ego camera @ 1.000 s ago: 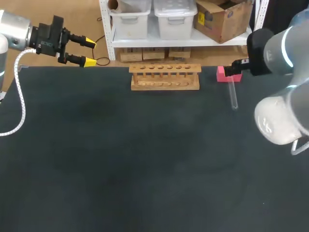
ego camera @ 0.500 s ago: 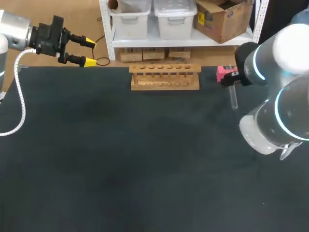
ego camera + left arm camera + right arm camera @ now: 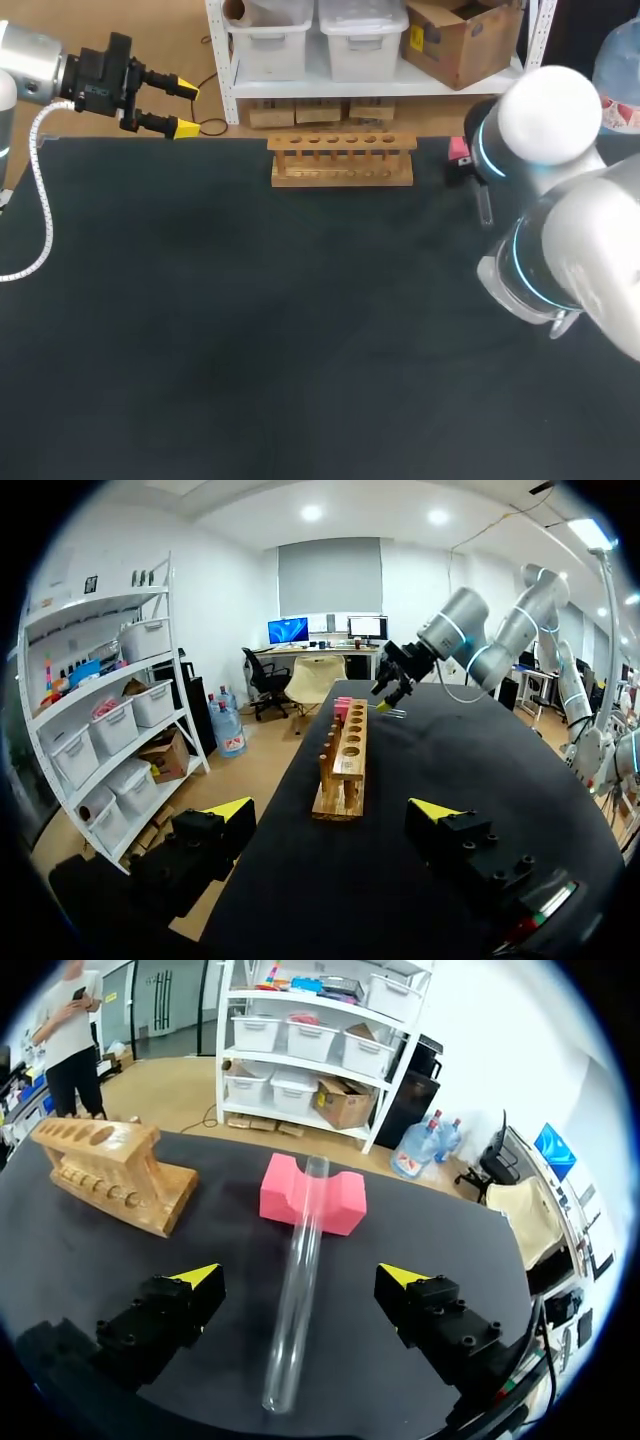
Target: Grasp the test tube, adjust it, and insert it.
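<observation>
The dark counter [image 3: 300, 330] carries a slim, clear test tube [image 3: 297, 1280] lying at two o'clock, one end on a pink block [image 3: 312, 1195]. The right claw [image 3: 300, 1276] has swung in over it since a second ago, fingers spread wide and not touching it. The left claw [image 3: 186, 108] stays wide at ten o'clock.

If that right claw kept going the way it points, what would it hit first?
Probably the test tube, lying between the right gripper's open fingers; the pink block under its far end comes next.
</observation>
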Controlling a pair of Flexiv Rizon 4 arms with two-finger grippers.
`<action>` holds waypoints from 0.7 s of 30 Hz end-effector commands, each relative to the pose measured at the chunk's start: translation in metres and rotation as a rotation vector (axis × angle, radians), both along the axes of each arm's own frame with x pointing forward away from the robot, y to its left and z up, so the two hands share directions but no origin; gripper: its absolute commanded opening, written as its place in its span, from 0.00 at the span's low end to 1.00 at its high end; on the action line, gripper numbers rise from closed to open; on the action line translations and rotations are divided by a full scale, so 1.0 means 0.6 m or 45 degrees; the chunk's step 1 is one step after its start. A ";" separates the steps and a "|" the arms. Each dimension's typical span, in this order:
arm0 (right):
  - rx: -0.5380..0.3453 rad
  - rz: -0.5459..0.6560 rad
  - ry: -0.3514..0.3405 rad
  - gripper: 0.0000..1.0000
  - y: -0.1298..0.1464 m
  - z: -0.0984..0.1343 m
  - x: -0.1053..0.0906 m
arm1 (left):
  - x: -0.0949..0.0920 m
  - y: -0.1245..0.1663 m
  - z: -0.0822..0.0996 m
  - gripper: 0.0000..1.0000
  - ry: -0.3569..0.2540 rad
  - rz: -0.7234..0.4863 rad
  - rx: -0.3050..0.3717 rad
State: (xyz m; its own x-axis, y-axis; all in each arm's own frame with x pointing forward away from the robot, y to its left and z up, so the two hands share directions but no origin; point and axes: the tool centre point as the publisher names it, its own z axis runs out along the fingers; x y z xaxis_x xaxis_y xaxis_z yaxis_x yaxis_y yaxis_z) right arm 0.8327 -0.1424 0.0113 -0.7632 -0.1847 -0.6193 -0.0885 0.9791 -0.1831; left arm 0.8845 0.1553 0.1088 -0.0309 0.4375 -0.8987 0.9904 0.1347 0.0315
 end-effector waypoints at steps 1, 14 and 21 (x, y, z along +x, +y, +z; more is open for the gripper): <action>0.008 -0.009 0.003 1.00 0.004 -0.007 0.014 | -0.001 0.000 -0.001 1.00 -0.003 0.001 0.000; 0.153 0.055 0.045 1.00 0.000 -0.019 0.023 | -0.001 0.000 -0.001 1.00 -0.003 0.001 0.000; 0.152 0.066 0.055 1.00 0.004 -0.026 0.033 | -0.001 0.000 -0.001 1.00 -0.003 0.001 0.000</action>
